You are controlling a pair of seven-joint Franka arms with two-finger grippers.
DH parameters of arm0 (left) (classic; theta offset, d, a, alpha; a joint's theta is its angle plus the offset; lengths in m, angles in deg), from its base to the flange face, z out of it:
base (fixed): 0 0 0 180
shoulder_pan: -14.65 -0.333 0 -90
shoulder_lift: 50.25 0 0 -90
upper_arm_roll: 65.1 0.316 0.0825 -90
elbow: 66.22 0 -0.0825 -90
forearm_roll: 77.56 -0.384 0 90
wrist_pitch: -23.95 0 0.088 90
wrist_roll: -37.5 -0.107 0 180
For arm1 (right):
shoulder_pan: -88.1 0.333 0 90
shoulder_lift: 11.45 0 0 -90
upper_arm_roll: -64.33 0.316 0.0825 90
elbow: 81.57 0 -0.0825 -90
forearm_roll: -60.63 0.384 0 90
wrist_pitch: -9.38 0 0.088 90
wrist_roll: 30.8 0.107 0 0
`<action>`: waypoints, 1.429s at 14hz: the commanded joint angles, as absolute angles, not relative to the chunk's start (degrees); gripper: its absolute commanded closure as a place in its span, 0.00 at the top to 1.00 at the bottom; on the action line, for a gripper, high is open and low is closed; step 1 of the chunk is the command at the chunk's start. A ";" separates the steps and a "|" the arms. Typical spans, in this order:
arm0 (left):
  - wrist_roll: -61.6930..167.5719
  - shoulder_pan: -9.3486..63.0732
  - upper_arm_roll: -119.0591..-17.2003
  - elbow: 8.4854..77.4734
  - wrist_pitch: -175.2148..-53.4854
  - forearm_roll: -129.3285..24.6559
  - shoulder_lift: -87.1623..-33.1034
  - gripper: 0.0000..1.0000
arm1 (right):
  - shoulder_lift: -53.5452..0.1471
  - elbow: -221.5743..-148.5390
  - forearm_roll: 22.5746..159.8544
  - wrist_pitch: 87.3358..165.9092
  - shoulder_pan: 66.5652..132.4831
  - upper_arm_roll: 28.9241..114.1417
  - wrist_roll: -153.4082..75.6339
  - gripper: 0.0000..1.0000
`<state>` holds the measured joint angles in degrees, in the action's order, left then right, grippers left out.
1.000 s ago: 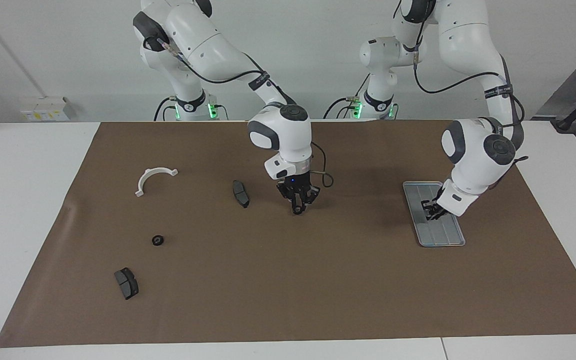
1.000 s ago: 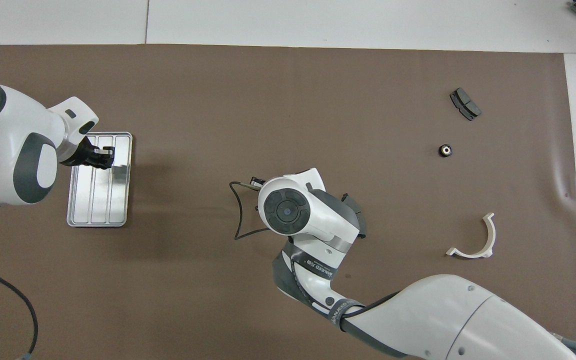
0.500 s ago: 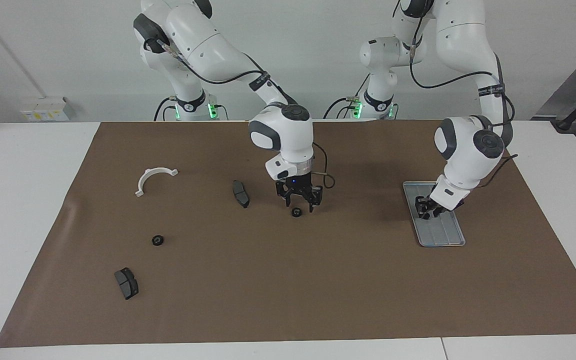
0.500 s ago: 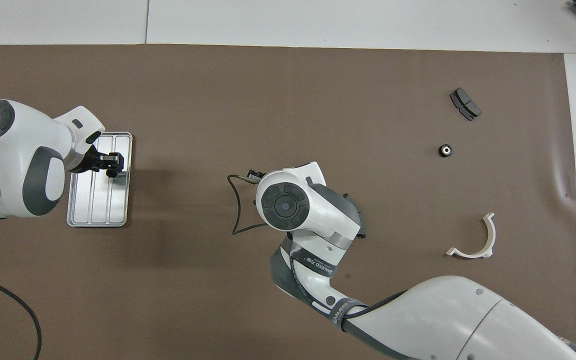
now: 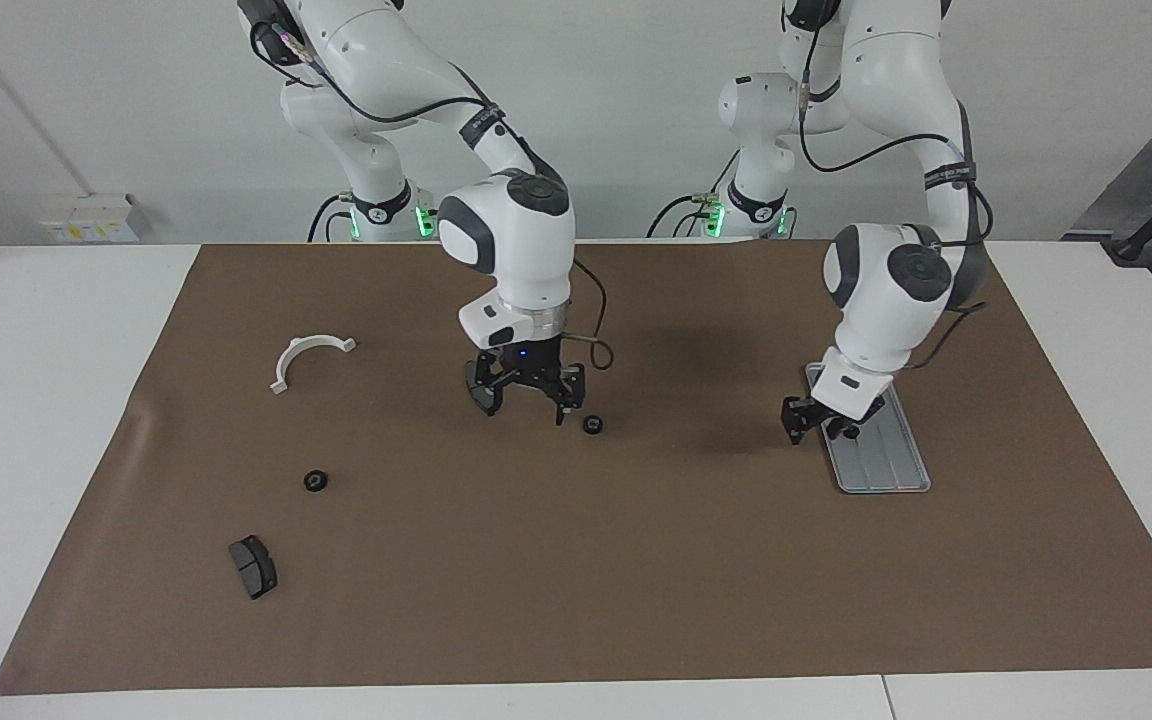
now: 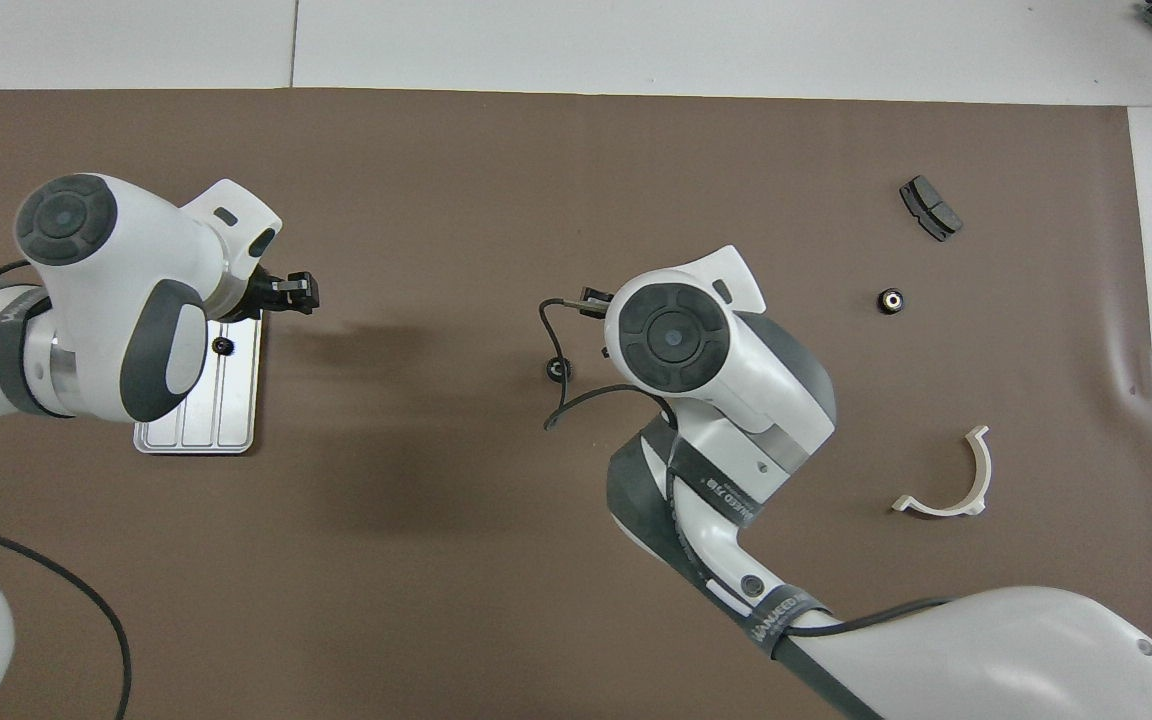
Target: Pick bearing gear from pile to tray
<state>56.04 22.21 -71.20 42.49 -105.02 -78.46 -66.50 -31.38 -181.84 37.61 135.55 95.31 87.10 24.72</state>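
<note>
One black ring (image 5: 592, 424) lies on the brown mat mid-table; it also shows in the overhead view (image 6: 558, 369). My right gripper (image 5: 526, 400) hangs open just above the mat, beside that ring and over a dark brake pad (image 5: 481, 402). A second ring (image 6: 223, 346) lies in the silver tray (image 5: 886, 470) (image 6: 236, 425). My left gripper (image 5: 816, 428) (image 6: 298, 293) is open and empty, raised over the tray's edge toward the table's middle. A third ring (image 5: 314, 481) (image 6: 891, 299) lies toward the right arm's end.
A white half-ring bracket (image 5: 308, 358) (image 6: 946, 480) and a second brake pad (image 5: 253, 566) (image 6: 930, 208) lie toward the right arm's end. The brown mat (image 5: 576, 580) covers most of the white table.
My right gripper opened, left its ring on the mat, rose and moved toward the brake pad. My left gripper left a ring in the tray, lifted and moved toward the table's middle.
</note>
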 commanded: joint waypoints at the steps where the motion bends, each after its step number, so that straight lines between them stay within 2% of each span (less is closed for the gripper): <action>1: 64.89 28.95 -70.29 40.83 -103.50 -78.18 -66.68 0.61 | -27.71 -183.08 45.39 133.31 94.95 80.53 7.23 1.00; 5: 74.03 38.53 -70.02 35.93 -103.50 -78.26 -70.88 0.60 | -26.92 -184.57 53.40 133.47 94.87 72.26 -12.73 1.00; 10: 76.95 44.78 -70.02 30.83 -104.37 -78.18 -76.07 0.55 | -28.31 -189.23 60.09 140.94 94.69 62.85 -38.42 1.00; 15: 77.84 46.37 -70.02 29.93 -106.74 -78.70 -77.40 0.54 | -33.41 -189.41 60.63 146.30 93.73 60.03 -46.08 1.00; 20: 77.84 46.90 -70.02 30.98 -108.76 -78.97 -77.85 0.54 | -35.62 -189.32 61.15 147.28 92.94 59.32 -46.62 1.00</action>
<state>77.07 45.67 -70.99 31.02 -107.08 -78.47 -77.03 -35.51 -189.34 59.18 146.74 93.68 59.33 -44.20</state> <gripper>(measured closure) 0.463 0.000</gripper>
